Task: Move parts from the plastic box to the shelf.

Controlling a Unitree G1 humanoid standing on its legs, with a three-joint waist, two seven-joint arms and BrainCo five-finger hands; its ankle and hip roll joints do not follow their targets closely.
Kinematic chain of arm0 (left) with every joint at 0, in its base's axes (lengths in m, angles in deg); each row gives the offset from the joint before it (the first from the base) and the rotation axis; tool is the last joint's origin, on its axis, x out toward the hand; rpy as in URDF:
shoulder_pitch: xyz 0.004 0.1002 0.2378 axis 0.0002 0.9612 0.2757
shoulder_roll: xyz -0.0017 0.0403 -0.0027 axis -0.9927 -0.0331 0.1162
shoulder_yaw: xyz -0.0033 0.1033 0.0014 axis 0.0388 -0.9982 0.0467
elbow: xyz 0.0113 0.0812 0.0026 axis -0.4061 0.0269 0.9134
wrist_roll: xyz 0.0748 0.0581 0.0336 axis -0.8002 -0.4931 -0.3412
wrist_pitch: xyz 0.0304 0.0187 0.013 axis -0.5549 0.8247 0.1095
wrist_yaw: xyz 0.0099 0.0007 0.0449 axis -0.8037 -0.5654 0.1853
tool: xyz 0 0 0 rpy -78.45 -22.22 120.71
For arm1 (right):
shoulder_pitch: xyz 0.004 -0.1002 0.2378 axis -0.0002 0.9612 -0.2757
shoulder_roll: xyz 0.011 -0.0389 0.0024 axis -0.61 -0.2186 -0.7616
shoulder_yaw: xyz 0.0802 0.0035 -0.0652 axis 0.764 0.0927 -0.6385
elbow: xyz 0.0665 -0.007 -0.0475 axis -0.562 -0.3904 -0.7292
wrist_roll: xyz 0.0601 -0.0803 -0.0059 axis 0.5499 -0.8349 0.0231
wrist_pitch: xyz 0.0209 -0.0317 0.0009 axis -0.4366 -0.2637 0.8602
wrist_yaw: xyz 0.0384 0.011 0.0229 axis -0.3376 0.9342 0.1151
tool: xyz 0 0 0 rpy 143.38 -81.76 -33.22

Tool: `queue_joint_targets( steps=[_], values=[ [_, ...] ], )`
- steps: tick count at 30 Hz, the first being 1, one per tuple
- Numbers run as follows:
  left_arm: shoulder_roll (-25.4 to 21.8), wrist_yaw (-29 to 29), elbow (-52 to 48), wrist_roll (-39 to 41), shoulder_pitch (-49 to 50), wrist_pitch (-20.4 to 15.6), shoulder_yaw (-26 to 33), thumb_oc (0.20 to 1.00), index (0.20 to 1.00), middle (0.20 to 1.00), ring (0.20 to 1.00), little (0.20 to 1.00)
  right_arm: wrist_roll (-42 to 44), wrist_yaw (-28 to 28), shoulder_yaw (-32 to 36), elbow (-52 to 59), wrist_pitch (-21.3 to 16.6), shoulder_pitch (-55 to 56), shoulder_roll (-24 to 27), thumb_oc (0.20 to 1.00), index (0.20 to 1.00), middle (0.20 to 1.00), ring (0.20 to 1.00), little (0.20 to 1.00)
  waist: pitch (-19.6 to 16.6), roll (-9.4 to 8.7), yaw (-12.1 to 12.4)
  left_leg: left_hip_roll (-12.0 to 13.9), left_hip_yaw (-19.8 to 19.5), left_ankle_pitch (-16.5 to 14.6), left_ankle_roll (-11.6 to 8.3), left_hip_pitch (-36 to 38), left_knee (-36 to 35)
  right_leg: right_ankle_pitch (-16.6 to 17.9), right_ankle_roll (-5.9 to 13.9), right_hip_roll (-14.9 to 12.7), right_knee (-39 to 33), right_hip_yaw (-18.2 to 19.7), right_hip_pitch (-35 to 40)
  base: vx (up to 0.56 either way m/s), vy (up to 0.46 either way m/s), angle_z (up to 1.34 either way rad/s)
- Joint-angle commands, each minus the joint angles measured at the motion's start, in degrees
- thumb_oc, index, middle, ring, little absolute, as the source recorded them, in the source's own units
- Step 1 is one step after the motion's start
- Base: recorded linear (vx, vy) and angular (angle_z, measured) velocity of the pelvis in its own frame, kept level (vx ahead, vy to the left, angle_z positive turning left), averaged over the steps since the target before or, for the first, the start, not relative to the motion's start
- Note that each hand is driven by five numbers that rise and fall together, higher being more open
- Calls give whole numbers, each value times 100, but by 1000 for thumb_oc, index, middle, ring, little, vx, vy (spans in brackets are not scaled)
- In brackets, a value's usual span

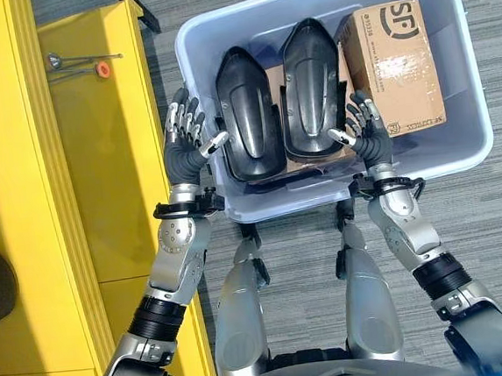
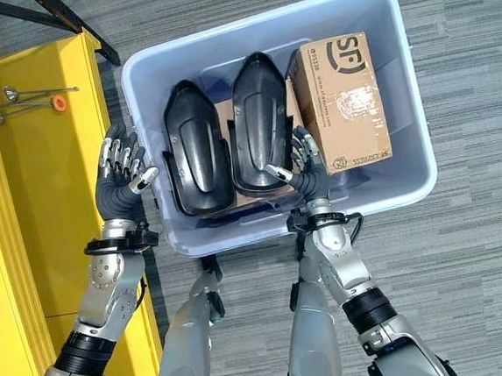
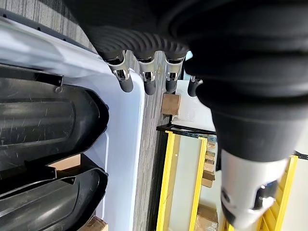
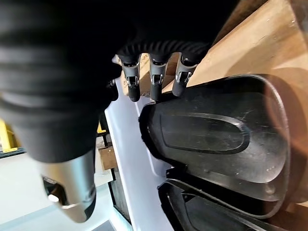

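Grey carpet underlies the plastic box (image 1: 459,148) holding two black shell parts (image 1: 245,100). My left hand (image 1: 185,136) and right hand (image 1: 364,125) hover open-fingered, empty; I'd close evenly on both flanks.

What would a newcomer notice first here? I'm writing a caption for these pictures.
Two glossy black shells lie side by side in a pale plastic box on the grey carpet, with a cardboard carton at their right. The left hand is open outside the box's left wall, the right hand open inside by the shells. A yellow shelf stands at left.
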Motion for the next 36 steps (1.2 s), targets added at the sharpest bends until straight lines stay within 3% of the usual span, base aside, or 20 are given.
queue_joint_targets(
  steps=[1,16,17,20,21,22,23,27,29,30,31,36],
  values=[
    [-166,110,-420,-157,109,-398,199,1000,1000,1000,1000,1000,107,-1,37,316,-327,-72,-146,1000,1000,1000,1000,1000,-93,7,13,341,-196,-79,-344,-370,616,-237,208,-494,675,-113,3,0,0,0],
    [-225,142,-405,-146,42,-424,106,1000,1000,1000,1000,1000,192,367,154,-546,-325,-696,-236,1000,1000,1000,1000,1000,46,167,79,290,-141,-27,-354,-477,505,-235,205,-491,720,-101,-226,6,0,0],
    [-223,142,-390,-142,44,-417,107,1000,1000,1000,1000,1000,163,368,166,-506,-331,-670,-221,1000,1000,1000,1000,1000,23,174,82,291,-189,-159,-409,-415,488,-348,245,-478,725,-86,-173,0,0,0],
    [-233,146,-385,-151,31,-413,75,1000,1000,1000,1000,1000,129,375,156,-487,-324,-659,-200,1000,1000,1000,1000,1000,63,182,61,278,-152,-22,-346,-500,482,-236,205,-482,726,-99,-254,6,-1,1],
    [-231,150,-400,-157,34,-411,78,1000,1000,1000,1000,1000,55,400,156,-434,-334,-643,-206,1000,1000,1000,1000,1000,28,193,69,280,-194,-157,-402,-446,463,-355,247,-471,732,-88,-207,0,0,0],
    [-225,158,-403,-162,34,-411,91,1000,1000,1000,1000,1000,7,400,164,-356,-341,-617,-200,1000,1000,1000,1000,1000,67,185,52,279,-151,-30,-345,-515,475,-253,206,-476,732,-93,-268,94,1,2],
    [-224,171,-411,-181,36,-406,96,1000,1000,1000,1000,1000,-53,412,170,-288,-344,-582,-193,1000,1000,1000,1000,1000,36,192,60,285,-200,-162,-399,-465,467,-366,244,-464,740,-77,-224,0,0,0],
    [-212,174,-405,-231,48,-396,136,1000,1000,1000,1000,1000,-190,359,214,151,-398,-394,-131,1000,1000,1000,1000,1000,61,173,9,286,-146,-45,-340,-566,486,-261,210,-463,739,-102,-319,7,-2,0],
    [-199,187,-397,-242,50,-387,153,1000,1000,1000,1000,1000,-234,321,226,352,-411,-301,-98,1000,1000,1000,1000,1000,20,169,6,283,-189,-178,-393,-510,470,-375,250,-449,737,-88,-270,0,0,0],
    [-194,194,-399,-249,53,-388,160,1000,1000,1000,1000,1000,-230,276,221,469,-438,-258,-92,1000,1000,1000,1000,1000,57,153,-12,281,-144,-52,-336,-569,478,-268,209,-455,729,-96,-323,0,0,0],
    [-187,197,-399,-253,65,-388,168,1000,1000,1000,1000,1000,-233,238,213,600,-456,-190,-81,1000,1000,1000,1000,1000,22,150,-9,287,-194,-194,-393,-504,473,-387,249,-443,733,-79,-262,0,0,0],
    [-177,234,-426,-303,93,-391,253,1000,1000,1000,1000,1000,-276,144,255,1089,-555,30,-24,1000,1000,1000,1000,1000,6,118,-57,285,-181,-200,-395,-506,454,-394,250,-433,729,-77,-273,19,-1,0]
  ],
)
